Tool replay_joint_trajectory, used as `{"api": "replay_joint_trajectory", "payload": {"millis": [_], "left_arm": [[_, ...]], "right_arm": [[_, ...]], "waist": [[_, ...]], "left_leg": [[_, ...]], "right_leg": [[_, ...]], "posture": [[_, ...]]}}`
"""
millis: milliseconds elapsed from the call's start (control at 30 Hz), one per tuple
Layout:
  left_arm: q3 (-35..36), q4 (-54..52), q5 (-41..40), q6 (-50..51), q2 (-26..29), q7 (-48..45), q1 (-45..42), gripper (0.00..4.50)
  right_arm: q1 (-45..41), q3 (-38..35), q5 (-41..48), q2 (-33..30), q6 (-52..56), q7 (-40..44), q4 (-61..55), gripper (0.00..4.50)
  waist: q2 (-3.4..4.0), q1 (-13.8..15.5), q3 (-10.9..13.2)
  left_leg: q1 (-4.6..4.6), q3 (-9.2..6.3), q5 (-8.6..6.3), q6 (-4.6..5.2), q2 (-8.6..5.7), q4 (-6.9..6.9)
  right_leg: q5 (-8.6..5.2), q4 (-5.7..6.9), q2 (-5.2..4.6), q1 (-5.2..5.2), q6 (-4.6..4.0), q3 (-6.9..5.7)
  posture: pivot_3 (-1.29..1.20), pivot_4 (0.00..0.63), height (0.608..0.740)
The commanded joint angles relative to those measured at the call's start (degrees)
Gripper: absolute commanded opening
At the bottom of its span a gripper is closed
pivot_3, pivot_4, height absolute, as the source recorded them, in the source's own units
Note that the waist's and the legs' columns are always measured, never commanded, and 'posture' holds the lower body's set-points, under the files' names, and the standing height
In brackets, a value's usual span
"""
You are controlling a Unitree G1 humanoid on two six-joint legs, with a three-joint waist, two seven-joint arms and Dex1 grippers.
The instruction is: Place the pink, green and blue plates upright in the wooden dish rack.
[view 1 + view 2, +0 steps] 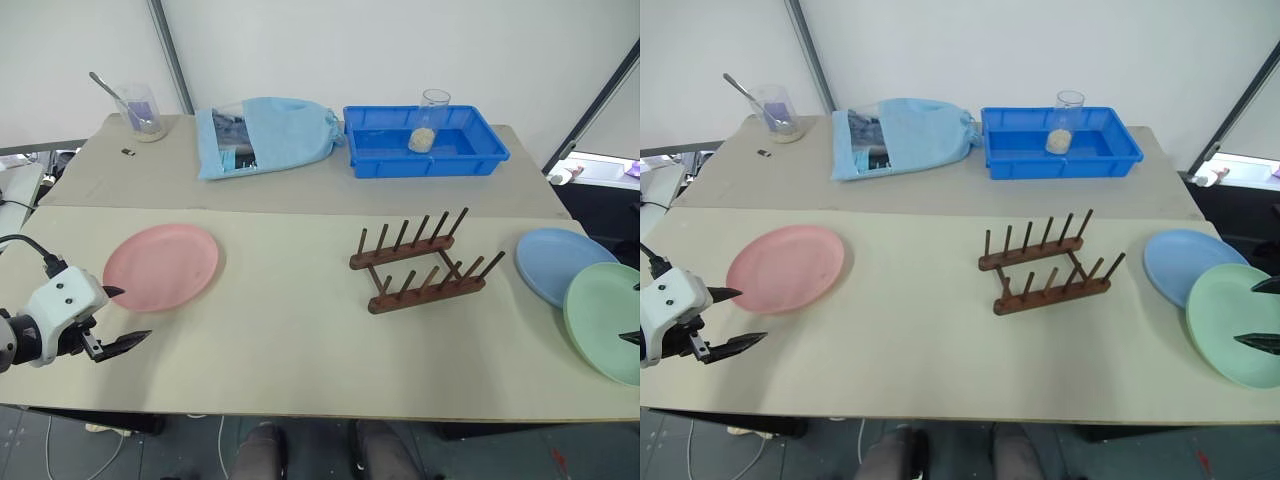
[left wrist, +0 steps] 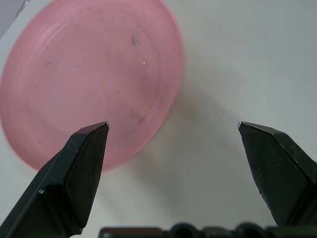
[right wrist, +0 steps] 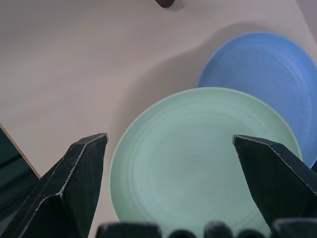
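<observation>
The pink plate lies flat on the table at the left. My left gripper hovers open just in front of it, near the table's front edge. At the right, the green plate lies flat, overlapping the edge of the blue plate behind it. My right gripper is open above the green plate, with nothing between its fingers. The wooden dish rack stands empty in the middle of the table.
A bright blue plastic tray with a glass of grains sits at the back. Beside it lie a light blue cloth bag and a beaker with a spoon. The table's front edge runs close below both grippers.
</observation>
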Motion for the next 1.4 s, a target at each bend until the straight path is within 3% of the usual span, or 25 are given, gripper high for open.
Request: {"api": "replay_joint_trajectory", "payload": {"millis": [33, 900, 1033, 1133, 1300, 1400], "left_arm": [[2.0, -1.5, -0.2, 0.0, 0.0, 0.2, -0.3, 4.49], [-0.3, 2.1, -2.1, -4.7, -0.5, -1.6, -5.4, 4.49], [-7.5, -4.5, -4.1, -3.0, -2.7, -1.2, -8.9, 4.49], [-17.1, -9.5, -4.9, -0.2, -7.4, 0.7, -13.9, 4.49], [-32.2, -6.4, -2.5, 3.6, -21.1, 6.7, -25.3, 4.49], [-40.6, 0.0, 2.5, -0.5, -28.6, 8.3, -29.8, 4.49]], "right_arm": [[-0.6, -0.8, 0.0, -1.4, -1.2, 0.1, 0.4, 4.5], [-0.2, -0.6, 1.0, -0.3, -0.5, 0.2, -2.6, 4.5], [0.7, -2.1, 2.5, 0.8, 1.8, 0.0, -5.9, 4.5], [3.0, -5.0, 4.3, 2.7, 6.0, -0.5, -12.2, 4.5], [9.1, -13.5, 10.7, 10.0, 20.9, -3.4, -32.1, 4.5], [12.8, -17.1, 13.7, 14.3, 29.3, -6.7, -43.7, 4.5]], "waist": [[0.0, 0.0, 0.0], [0.05, 0.0, 0.0], [0.09, 0.1, -0.1], [0.13, 0.5, -0.1], [0.18, 1.2, -0.1], [0.19, 1.3, -0.1]], "left_leg": [[0.0, 0.0, 0.0, 0.0, 0.0, 0.0], [0.03, 0.03, 0.0, 0.0, 0.0, 0.01], [0.03, 0.03, 0.0, 0.0, -0.01, 0.02], [0.01, 0.03, 0.0, 0.0, -0.04, 0.06], [-0.05, -0.15, 0.02, 0.01, -0.04, 0.26], [-0.02, -0.26, 0.02, 0.0, -0.08, 0.33]], "right_leg": [[0.0, 0.0, 0.0, 0.0, 0.0, 0.0], [0.01, 0.03, 0.0, 0.02, 0.0, 0.01], [0.01, 0.02, -0.01, 0.06, 0.01, 0.02], [0.04, 0.03, -0.01, 0.12, 0.06, 0.02], [0.34, 0.07, 0.17, 0.23, 0.57, 0.07], [0.37, 0.09, 0.22, 0.37, 0.61, 0.07]], "posture": [[0.0, 0.15, 0.696], [0.0, 0.15, 0.696], [0.0, 0.15, 0.696], [0.0, 0.15, 0.696], [0.0, 0.15, 0.696], [0.0, 0.15, 0.696]]}}
